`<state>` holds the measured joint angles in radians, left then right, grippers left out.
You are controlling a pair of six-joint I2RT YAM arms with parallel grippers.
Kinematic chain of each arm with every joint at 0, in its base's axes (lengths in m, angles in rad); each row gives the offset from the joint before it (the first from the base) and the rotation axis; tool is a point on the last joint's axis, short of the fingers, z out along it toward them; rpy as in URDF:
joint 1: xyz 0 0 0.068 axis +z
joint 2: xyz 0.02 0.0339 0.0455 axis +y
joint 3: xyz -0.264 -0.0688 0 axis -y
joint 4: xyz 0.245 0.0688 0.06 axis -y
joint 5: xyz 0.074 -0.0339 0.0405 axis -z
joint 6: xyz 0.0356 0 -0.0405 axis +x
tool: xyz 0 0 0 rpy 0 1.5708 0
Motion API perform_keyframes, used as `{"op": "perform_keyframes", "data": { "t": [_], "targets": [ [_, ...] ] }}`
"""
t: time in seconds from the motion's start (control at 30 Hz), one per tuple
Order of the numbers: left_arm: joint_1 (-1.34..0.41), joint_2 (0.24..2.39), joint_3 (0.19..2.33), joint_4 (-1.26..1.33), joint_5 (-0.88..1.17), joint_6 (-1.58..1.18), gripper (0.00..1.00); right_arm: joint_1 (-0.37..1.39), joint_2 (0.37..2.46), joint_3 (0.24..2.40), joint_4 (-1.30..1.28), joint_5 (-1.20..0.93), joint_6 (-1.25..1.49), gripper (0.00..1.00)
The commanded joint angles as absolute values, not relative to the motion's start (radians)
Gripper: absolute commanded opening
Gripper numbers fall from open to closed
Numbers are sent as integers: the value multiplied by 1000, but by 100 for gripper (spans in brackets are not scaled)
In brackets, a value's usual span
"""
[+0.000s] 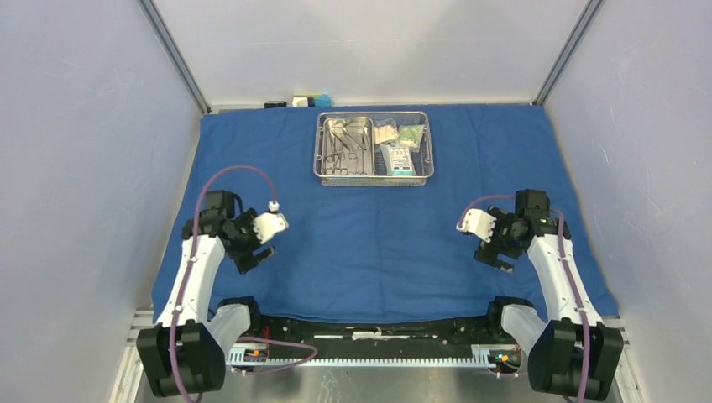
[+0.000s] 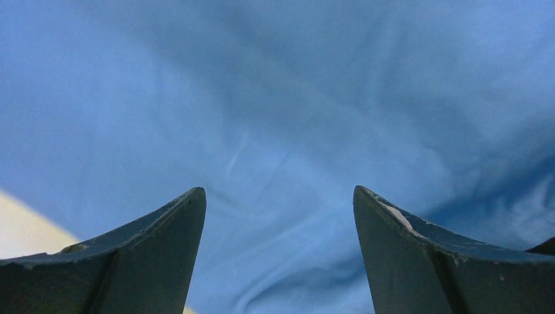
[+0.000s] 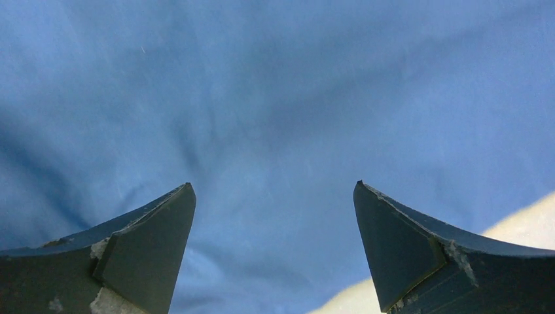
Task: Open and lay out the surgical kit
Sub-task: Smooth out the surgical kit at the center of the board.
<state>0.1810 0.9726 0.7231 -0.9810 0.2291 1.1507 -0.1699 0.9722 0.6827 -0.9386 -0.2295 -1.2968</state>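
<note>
Nearest, the left hand (image 1: 256, 254) and right hand (image 1: 497, 254) hover low over the cloth (image 1: 378, 252), each with its fingers spread wide and nothing between them. The wrist views confirm it: only blue fabric shows in the gap.

The cloth lies open and nearly flat, faintly creased. It looks soft, light and limp, so pinching an edge or corner would serve better than pushing on the middle. A sliver of pale table (image 2: 19, 235) shows past its edge.

Farther off, at centre back, sits the tray (image 1: 375, 179). It is probably rigid and fairly heavy, best taken by its rim. The instruments (image 1: 348, 147) in its left half look thin, hard and slippery. The packets (image 1: 399, 134) on the right are likely light and crinkly.

Plain pale walls (image 1: 84, 168) close in the table on three sides, leaving ample cloth in front of the tray. A few small items (image 1: 306, 102) line the back edge, too small to identify.
</note>
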Motion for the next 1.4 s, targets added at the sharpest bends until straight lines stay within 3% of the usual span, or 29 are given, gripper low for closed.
{"op": "perform_keyframes", "data": {
  "t": [0.0, 0.23, 0.43, 0.73, 0.97, 1.17, 1.37],
  "targets": [
    [22, 1007, 653, -966, 275, 1187, 89, -103, 1004, 620, -812, -321, -1232, 99],
    [-78, 1123, 666, -933, 298, 1162, 86, -88, 1007, 603, -693, -401, -1182, 99],
    [-178, 1080, 749, -943, 460, 1154, 86, -85, 1047, 672, -475, -444, -940, 99],
    [-776, 1372, 1084, -805, 482, 937, 84, -83, 1227, 743, -209, -368, -713, 99],
    [-1088, 1687, 1308, -596, 437, 756, 79, -84, 1368, 769, -51, -238, -676, 99],
    [-1184, 1889, 1348, -505, 379, 776, 75, -94, 1532, 863, 52, -208, -574, 99],
    [-1229, 1943, 1261, -520, 431, 815, 73, -106, 1680, 939, 83, -159, -531, 99]
  ]
}}
